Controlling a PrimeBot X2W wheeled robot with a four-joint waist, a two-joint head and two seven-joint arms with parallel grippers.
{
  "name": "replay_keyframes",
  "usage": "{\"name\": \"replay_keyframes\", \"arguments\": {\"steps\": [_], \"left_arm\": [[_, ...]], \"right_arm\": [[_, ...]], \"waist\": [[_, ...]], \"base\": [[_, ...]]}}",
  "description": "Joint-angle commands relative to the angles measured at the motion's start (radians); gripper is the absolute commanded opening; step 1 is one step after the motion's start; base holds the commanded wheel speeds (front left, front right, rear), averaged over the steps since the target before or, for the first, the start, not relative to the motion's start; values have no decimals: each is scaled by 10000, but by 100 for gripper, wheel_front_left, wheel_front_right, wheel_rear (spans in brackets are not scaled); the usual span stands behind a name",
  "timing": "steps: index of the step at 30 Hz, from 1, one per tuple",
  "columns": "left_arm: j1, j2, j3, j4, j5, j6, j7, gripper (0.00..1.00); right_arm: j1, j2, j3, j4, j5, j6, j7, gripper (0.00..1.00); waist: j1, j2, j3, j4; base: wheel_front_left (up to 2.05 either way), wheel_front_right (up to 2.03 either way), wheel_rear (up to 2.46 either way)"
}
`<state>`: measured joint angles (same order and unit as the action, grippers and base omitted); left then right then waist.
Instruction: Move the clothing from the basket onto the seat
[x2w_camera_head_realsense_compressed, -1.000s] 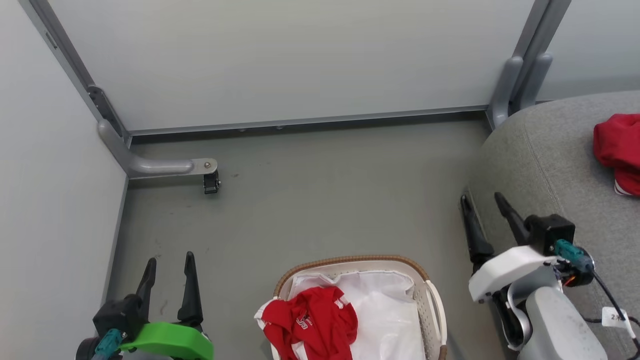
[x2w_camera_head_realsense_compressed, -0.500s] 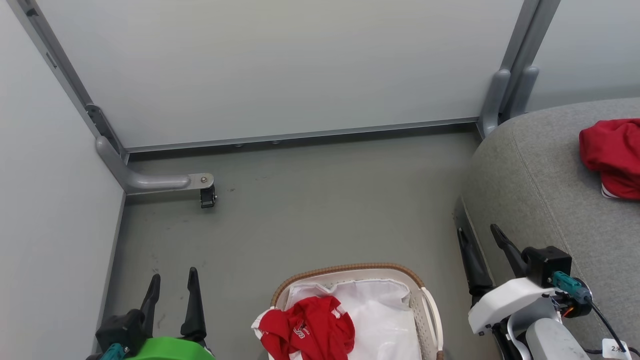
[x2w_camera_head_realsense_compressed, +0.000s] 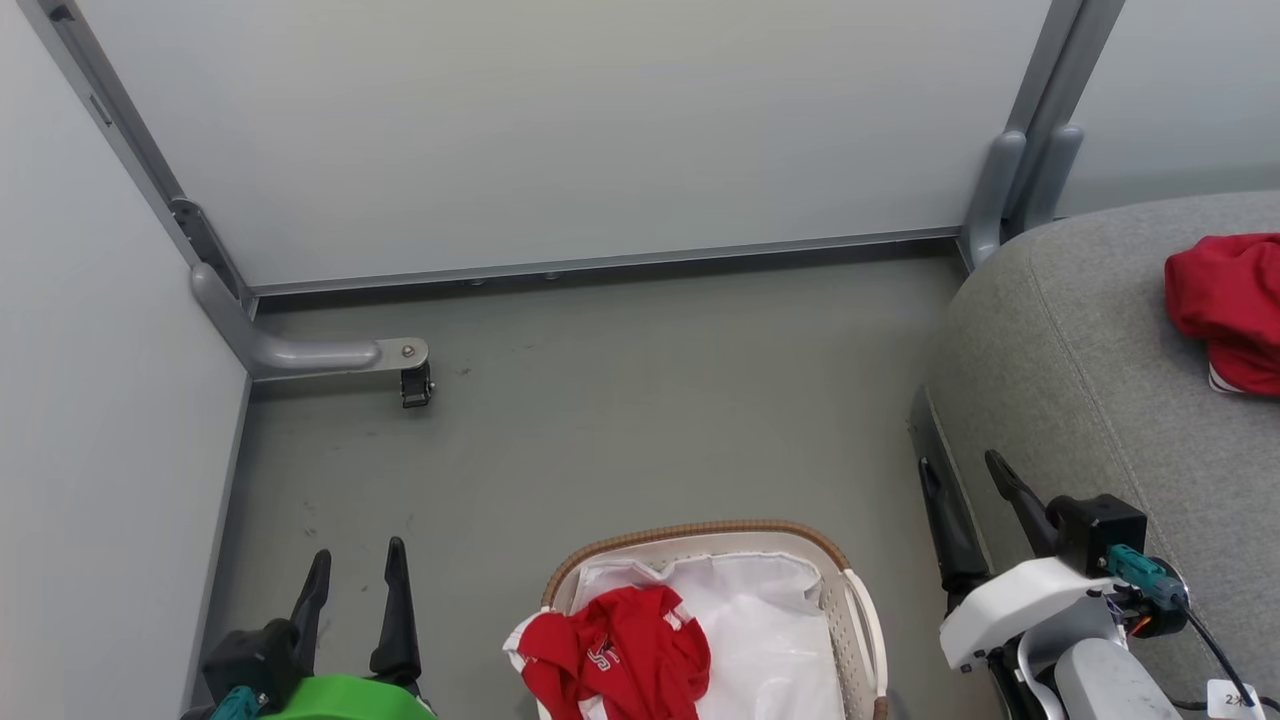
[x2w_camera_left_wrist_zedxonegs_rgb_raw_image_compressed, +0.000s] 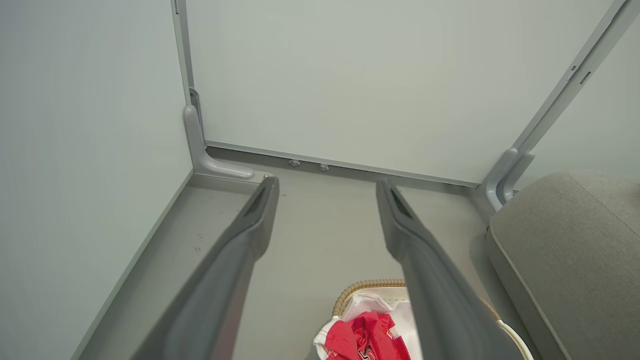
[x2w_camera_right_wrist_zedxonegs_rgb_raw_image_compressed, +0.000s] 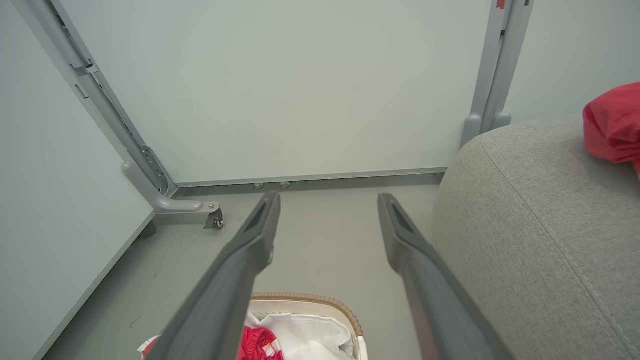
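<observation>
1. Far left: my left gripper (x2w_camera_head_realsense_compressed: 360, 548), jaws spread wide, nothing between them, above the floor (x2w_camera_head_realsense_compressed: 620, 400).
2. Centre: basket (x2w_camera_head_realsense_compressed: 700, 528) with white liner (x2w_camera_head_realsense_compressed: 770, 620). One red garment (x2w_camera_head_realsense_compressed: 615, 650) is heaped on its left side, spilling over the rim. I judge it light, limp and likely to trail. Best hold is a pinch on the bunched middle fold, clear of the liner.
3. Right of basket: my right gripper (x2w_camera_head_realsense_compressed: 958, 460), jaws equally wide, empty, just beside the seat's edge.
4. Far right: seat (x2w_camera_head_realsense_compressed: 1080, 330), with a second red garment (x2w_camera_head_realsense_compressed: 1225, 300) lying on it.
</observation>
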<state>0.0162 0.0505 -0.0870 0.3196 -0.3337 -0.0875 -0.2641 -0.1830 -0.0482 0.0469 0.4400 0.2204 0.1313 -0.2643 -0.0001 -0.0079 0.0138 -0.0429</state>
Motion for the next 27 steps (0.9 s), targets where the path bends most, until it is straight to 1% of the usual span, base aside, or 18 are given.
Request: {"name": "replay_keyframes", "arguments": {"steps": [1,8,13,20,27], "left_arm": [[-86,1,1,17,12,17,-5,100],[-516,2,-412,349,269,-90,-5,100],[-1397,3,-1123,1106,531,-179,-6,100],[-3116,9,-2309,2529,955,-319,9,100],[-4960,24,-3974,4168,1519,-400,456,100]], "right_arm": [[-24,-42,-39,-51,-13,-10,-3,100],[-182,-42,-141,-192,-67,-10,-3,100],[-527,-42,-418,-435,-267,-10,-3,100],[-1313,-42,-913,-895,-657,-10,-3,100],[-2178,-32,-1299,-1457,-583,-10,-3,100]], "waist": [[1,79,26,-7],[1,79,329,-29],[1,79,913,-85],[1,79,2099,-452],[1,79,3837,-997]], "base": [[0,0,0],[0,0,0],[0,0,0],[0,0,0],[0,0,0]]}}
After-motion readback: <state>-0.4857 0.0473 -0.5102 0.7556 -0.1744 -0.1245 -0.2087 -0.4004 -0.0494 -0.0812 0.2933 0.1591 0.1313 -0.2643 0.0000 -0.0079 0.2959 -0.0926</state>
